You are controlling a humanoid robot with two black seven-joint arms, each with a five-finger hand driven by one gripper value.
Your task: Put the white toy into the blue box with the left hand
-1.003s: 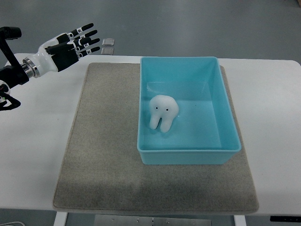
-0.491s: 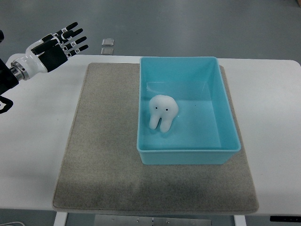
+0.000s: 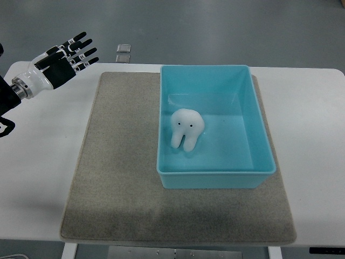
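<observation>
A white tooth-shaped toy (image 3: 186, 128) with two small black eyes lies inside the blue box (image 3: 259, 135), toward its left wall. The box stands on the right half of a grey mat (image 3: 118, 162). My left hand (image 3: 63, 60) is far off at the upper left, above the white table's corner, well away from the box. Its black and white fingers are spread and hold nothing. The right arm does not show.
The grey mat covers most of the white table (image 3: 38, 162). A small grey square object (image 3: 124, 48) lies on the floor beyond the table's far edge.
My left hand has drawn back toward the left edge and slightly down; its fingers stay spread. The toy and box have not moved.
</observation>
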